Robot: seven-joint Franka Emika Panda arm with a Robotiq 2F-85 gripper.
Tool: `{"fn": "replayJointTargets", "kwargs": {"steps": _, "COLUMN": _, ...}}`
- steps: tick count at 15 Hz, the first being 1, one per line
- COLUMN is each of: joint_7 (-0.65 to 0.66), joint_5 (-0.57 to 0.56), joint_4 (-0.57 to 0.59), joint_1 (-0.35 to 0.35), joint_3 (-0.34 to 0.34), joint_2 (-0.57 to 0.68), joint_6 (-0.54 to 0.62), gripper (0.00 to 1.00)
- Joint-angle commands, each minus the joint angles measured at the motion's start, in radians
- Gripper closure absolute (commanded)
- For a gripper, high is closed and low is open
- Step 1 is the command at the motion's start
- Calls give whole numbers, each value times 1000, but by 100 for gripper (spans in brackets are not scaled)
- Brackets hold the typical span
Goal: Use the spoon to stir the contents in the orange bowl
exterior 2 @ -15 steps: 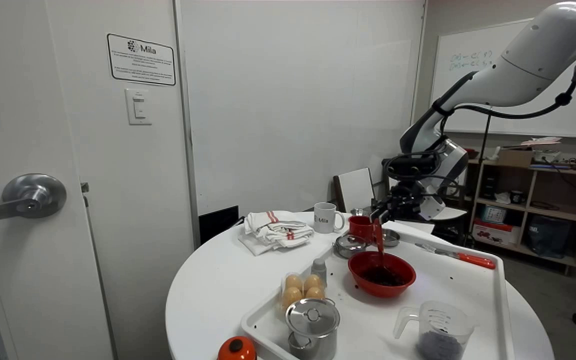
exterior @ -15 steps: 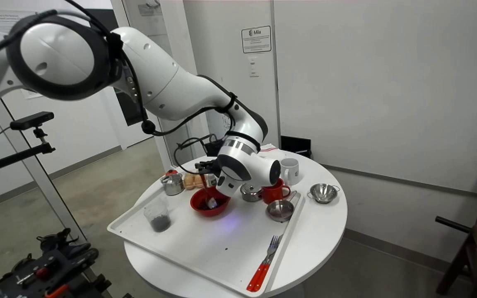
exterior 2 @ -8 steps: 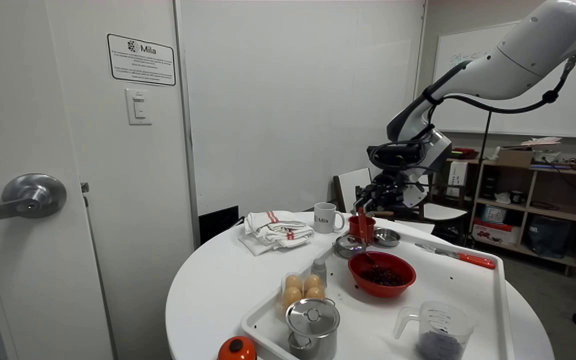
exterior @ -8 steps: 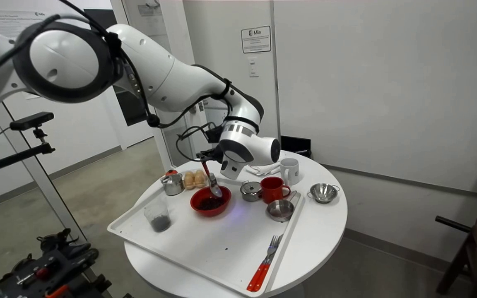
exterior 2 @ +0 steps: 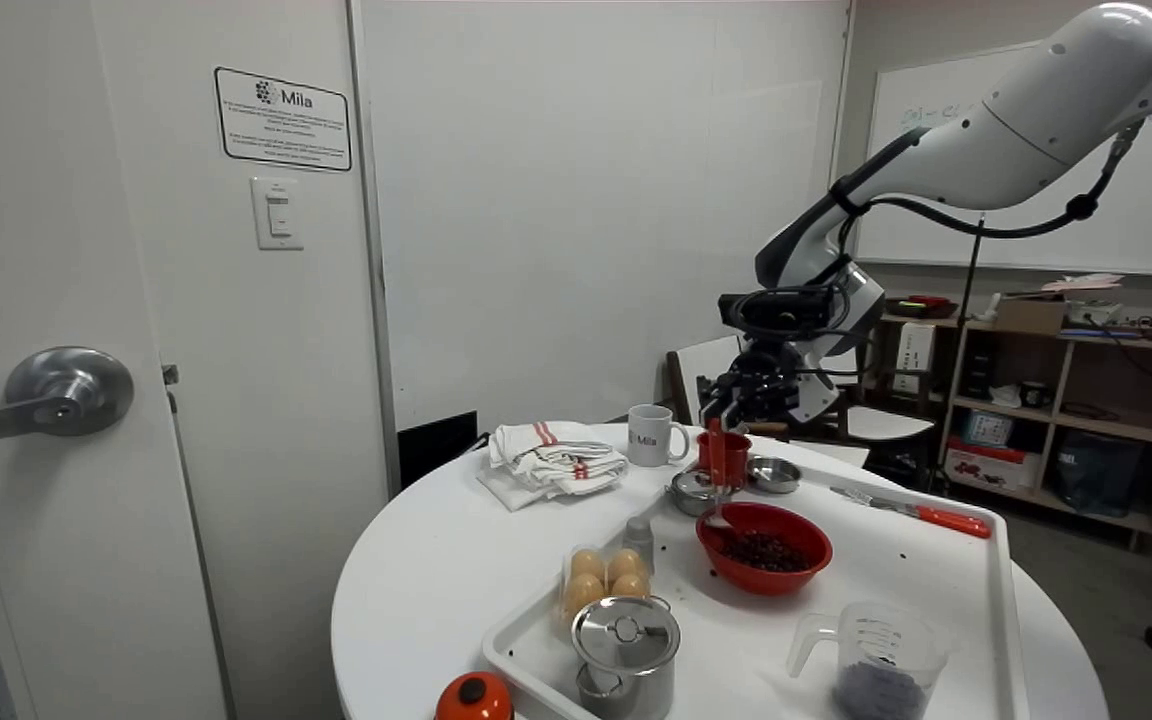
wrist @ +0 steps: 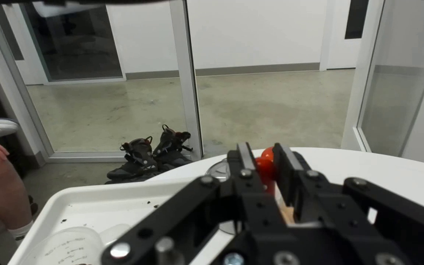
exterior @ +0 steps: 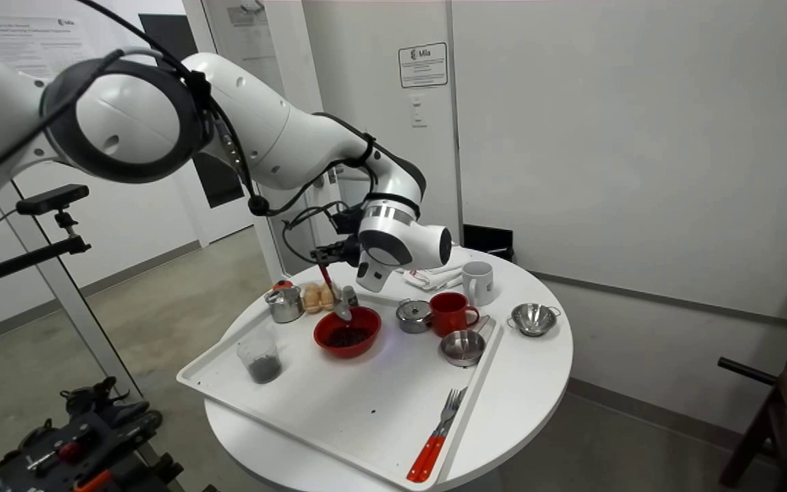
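The spoon has a reddish handle (exterior: 325, 275) and a grey metal head (exterior: 341, 311). My gripper (exterior: 322, 257) is shut on the upper handle, also in the wrist view (wrist: 262, 152). The spoon (exterior 2: 717, 455) hangs nearly upright, head down. The handle's end shows between the fingers as a red tip (wrist: 265, 170). The orange bowl (exterior: 344, 351) stands on the tray and holds small dark pieces. It also shows in an exterior view (exterior 2: 766, 580). The spoon's head is at the bowl's back rim, above the dark pieces; I cannot tell whether it touches the rim.
The white tray (exterior: 318, 410) also holds a clear measuring cup (exterior: 261, 359), eggs (exterior 2: 606, 585), a grey shaker (exterior 2: 639, 540), a lidded metal pot (exterior 2: 626, 650), a red mug (exterior: 451, 314), a metal pan (exterior: 462, 347) and cutlery (exterior: 429, 451). A white mug (exterior: 478, 281) and cloths (exterior 2: 553, 460) stand behind.
The spoon's head has come up from the dark pieces to the bowl's back rim. My gripper has risen, then moved left in both exterior views. The bowl has not moved.
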Motion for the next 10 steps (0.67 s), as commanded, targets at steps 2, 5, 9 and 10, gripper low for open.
{"fn": "replayJointTargets", "kwargs": {"steps": 2, "joint_7": 31, "joint_5": 30, "joint_4": 34, "joint_1": -66, "joint_3": 31, "joint_2": 65, "joint_6": -167, "gripper": 95}}
{"fn": "replayJointTargets", "kwargs": {"steps": 5, "joint_7": 29, "joint_5": 62, "joint_4": 15, "joint_1": -87, "joint_3": 17, "joint_2": 88, "joint_6": -207, "gripper": 95}}
{"fn": "replayJointTargets", "kwargs": {"steps": 9, "joint_7": 18, "joint_5": 102, "joint_4": -18, "joint_1": -98, "joint_3": -3, "joint_2": 98, "joint_6": -168, "gripper": 95}}
{"fn": "replayJointTargets", "kwargs": {"steps": 10, "joint_7": 14, "joint_5": 107, "joint_4": -23, "joint_1": -100, "joint_3": -6, "joint_2": 99, "joint_6": -163, "gripper": 95}}
